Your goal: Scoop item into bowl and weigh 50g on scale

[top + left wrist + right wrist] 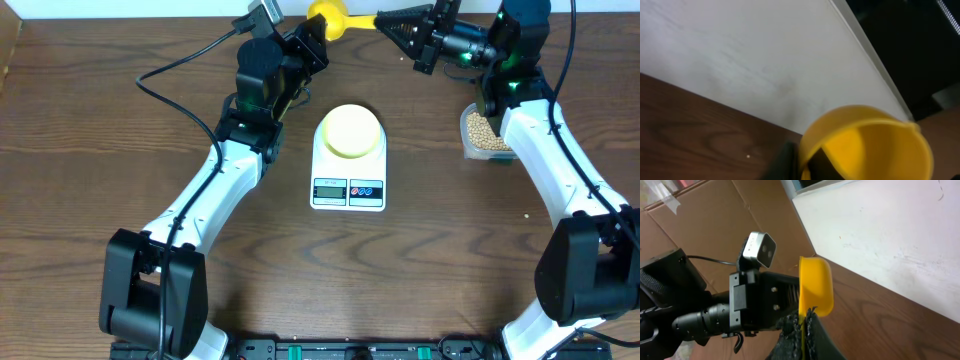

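Observation:
A yellow scoop (330,18) hangs in the air over the table's far edge, held from both sides. My left gripper (318,40) pinches the rim of its cup (875,145), one dark finger (785,161) outside and one inside. From the right, my right gripper (385,22) is shut on the thin handle (803,330), and the cup (816,287) looks empty. The pale yellow-green bowl (350,130) stands empty on the white scale (348,192) at mid-table. The tan beans (483,126) lie in a clear tub (490,150) under my right arm.
A white wall (765,60) rises just behind the table's far edge. Cardboard boxes (715,220) stand beyond the left arm's wrist camera (760,247). A black cable (170,100) trails over the table at the left.

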